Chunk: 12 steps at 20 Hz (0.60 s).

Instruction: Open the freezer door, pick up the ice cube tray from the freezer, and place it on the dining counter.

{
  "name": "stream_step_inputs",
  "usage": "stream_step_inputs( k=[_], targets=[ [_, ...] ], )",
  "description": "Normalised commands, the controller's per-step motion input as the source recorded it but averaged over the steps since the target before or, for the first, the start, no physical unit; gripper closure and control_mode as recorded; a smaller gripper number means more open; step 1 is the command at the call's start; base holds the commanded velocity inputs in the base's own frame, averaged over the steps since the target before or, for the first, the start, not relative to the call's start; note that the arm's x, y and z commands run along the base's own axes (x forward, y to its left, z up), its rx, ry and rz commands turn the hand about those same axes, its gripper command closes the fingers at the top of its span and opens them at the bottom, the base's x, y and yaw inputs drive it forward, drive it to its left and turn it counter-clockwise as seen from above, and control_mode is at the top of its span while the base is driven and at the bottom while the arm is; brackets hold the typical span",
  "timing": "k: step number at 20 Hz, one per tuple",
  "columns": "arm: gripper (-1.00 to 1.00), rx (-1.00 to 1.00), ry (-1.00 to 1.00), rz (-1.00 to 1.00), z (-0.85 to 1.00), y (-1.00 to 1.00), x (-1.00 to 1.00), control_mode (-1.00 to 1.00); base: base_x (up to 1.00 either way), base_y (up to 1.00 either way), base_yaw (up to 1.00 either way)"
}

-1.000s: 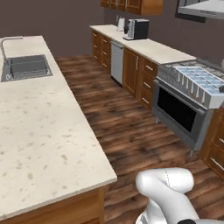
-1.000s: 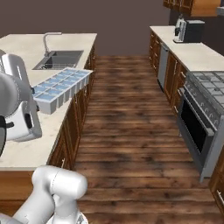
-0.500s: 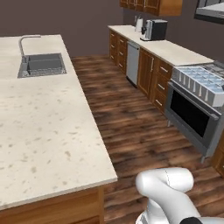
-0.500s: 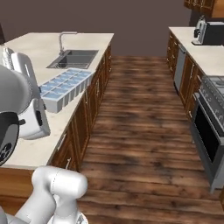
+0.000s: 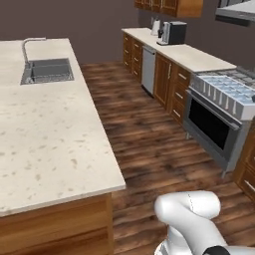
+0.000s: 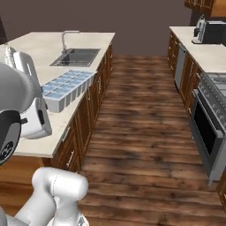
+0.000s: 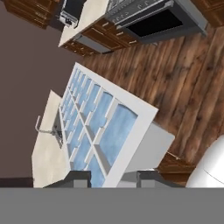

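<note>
The ice cube tray (image 6: 67, 89) is in the middle left of the right base view, carried in the air above the floor, short of the dining counter (image 6: 39, 50). It seems to stay level, with its cells facing up, and I think this is so that nothing spills while it is moved. In the hand view the tray (image 7: 98, 129) takes the centre of the frame, and the gripper (image 7: 113, 178) at the bottom edge is clamped on its near end, one dark fingertip at each side of the wall. Gripping the end leaves the long body sticking out ahead of the hand, over the wooden floor.

The counter (image 5: 45, 124) takes the left half of the left base view, with its sink (image 5: 46, 69) in the upper left. The stove (image 5: 221, 107) is at the right, across the wooden floor.

In my judgement the fetching part is done and only the putting down remains. The tray must be lowered flat on the stone, far enough from the edge that it does not tip onto the floor.
</note>
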Motion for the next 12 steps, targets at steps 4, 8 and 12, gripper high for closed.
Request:
stream_step_inputs(
  k=[4,8,12],
  targets=[
    [1.00,0.00,0.00,0.00,0.00,0.00,0.00,1.00,-0.96,-0.10,-0.02],
    [1.00,0.00,0.00,0.00,0.00,0.00,0.00,1.00,-0.74,0.00,0.39],
    [1.00,0.00,0.00,0.00,0.00,0.00,0.00,1.00,-0.13,0.14,0.78]
  ],
)
